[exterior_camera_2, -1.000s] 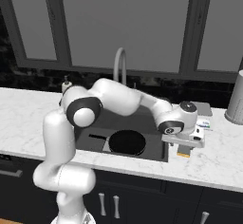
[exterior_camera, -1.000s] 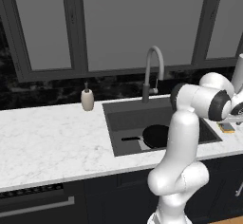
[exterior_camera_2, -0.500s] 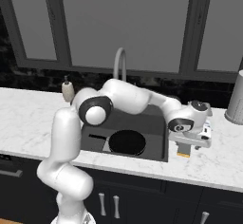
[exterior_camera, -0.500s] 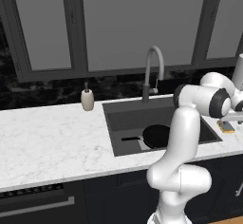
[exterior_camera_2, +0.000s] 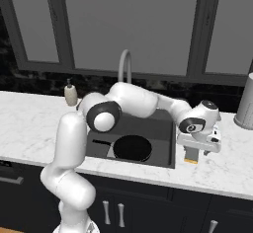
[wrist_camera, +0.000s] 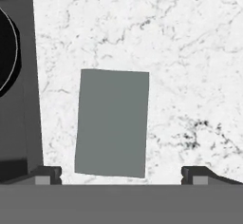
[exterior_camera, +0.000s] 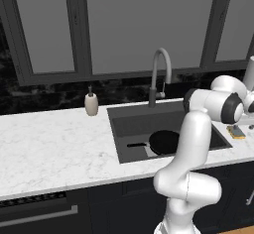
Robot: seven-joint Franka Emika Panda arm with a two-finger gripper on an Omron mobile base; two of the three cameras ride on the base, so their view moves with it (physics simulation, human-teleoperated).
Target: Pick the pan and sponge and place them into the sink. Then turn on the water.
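The white arm rises from the base in front of the cabinets, bends at a dark elbow joint, and reaches across the sink (exterior_camera_2: 163, 150) to its right, with the hand turned downward over the white marble worktop (exterior_camera_2: 225, 170). The pincer (exterior_camera_2: 191, 154) points straight down at the sponge (exterior_camera_2: 190, 160), which lies flat on the worktop just beside the sink's right rim. In the hand view the sponge (wrist_camera: 112, 122) appears as a greyish rectangle between the two widely parted fingertips (wrist_camera: 47, 173), which touch nothing; the pincer is fully open and holds nothing. The pan (exterior_camera_2: 132, 148) rests on the sink floor, handle pointing left. The faucet (exterior_camera: 159, 74) stands behind the basin, and a soap dispenser (exterior_camera: 91, 102) stands on the worktop left of the sink.
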